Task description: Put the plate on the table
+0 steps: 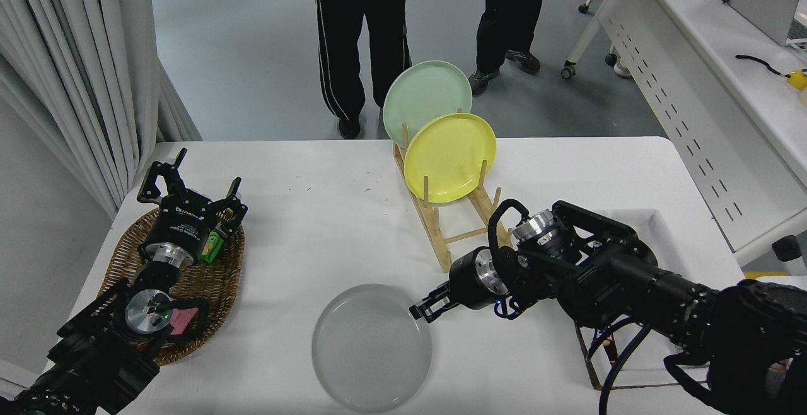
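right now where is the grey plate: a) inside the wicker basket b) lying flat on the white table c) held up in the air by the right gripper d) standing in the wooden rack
c: the grey plate is held just above the white table near its front edge, with the right gripper at its right rim; only the yellow plate and green plate stand in the wooden rack.

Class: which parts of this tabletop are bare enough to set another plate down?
Bare: the table between the wicker basket and wooden rack, above the grey plate. Crowded: the right side, filled by the right gripper and arm.
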